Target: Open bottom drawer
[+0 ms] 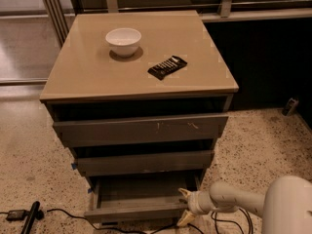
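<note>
The bottom drawer (134, 211), the narrowest dark grey front, stands pulled out from the cabinet, and its shallow grey tray body (141, 189) shows behind the front. My gripper (184, 207) sits at the drawer's right end, on the end of my white arm (234, 199) that reaches in from the lower right. One pale fingertip (185, 193) lies above the front's right corner and the other (184, 220) below it, so the fingers stand spread apart around that corner.
The mid-width drawer front (144, 162) and the widest scratched front (141, 128) sit above. A white bowl (123, 40) and a black flat packet (167, 67) rest on the tan cabinet top (92, 77). Black cables and a black tool (30, 217) lie on the speckled floor at the left.
</note>
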Robot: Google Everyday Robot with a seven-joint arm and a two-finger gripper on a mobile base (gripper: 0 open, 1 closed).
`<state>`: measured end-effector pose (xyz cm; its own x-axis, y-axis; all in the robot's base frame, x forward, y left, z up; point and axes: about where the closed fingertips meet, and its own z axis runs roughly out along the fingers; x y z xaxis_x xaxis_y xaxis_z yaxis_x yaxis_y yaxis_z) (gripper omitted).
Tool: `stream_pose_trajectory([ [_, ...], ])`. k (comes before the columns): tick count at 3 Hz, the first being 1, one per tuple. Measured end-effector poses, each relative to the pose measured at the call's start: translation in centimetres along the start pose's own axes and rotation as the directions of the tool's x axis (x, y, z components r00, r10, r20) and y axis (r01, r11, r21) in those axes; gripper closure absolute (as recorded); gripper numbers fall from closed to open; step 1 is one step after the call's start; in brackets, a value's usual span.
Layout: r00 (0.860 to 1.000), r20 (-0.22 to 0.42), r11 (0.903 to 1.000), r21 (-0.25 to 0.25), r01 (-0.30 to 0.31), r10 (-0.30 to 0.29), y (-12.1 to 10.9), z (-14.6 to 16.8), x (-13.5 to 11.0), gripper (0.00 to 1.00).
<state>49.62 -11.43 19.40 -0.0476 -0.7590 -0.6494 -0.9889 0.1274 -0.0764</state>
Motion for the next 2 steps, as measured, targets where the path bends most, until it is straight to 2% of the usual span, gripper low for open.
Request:
stream_pose_trajectory([
  [1, 1.000, 0.000, 1.0000, 0.000, 0.000, 0.000, 0.00, 0.00, 0.00, 0.37],
  [2, 1.000, 0.000, 1.0000, 0.000, 0.000, 0.000, 0.01, 0.00, 0.00, 0.60],
])
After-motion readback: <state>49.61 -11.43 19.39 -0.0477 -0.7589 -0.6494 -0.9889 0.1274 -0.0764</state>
